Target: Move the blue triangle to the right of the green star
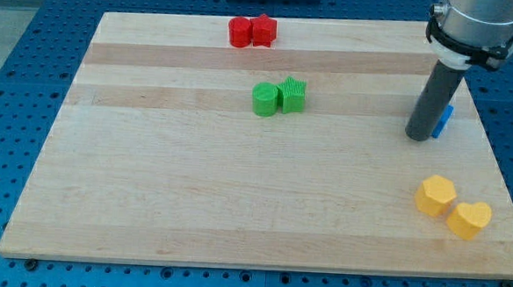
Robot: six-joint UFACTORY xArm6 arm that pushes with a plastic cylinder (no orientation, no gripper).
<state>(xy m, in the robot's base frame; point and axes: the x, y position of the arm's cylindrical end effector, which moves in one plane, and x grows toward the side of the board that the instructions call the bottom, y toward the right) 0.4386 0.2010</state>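
Though mostly hidden behind my rod, the blue triangle [443,121] shows as a sliver of blue at the rod's right side, near the board's right edge and far to the view's right of the green star [292,94]. My tip [418,136] rests on the board touching or just beside the triangle, on its left and slightly below; there are no fingers on this rod, so nothing is apart or clamped. The star sits in the upper middle of the board [192,193], with a green round block [264,100] touching its left side. Above the star and slightly left, at the board's top edge, two red blocks [251,31] sit pressed together; their shapes are hard to make out. Well below the triangle, toward the bottom right of the star, lie a yellow hexagon [435,194] and a yellow heart [469,219], close beside each other
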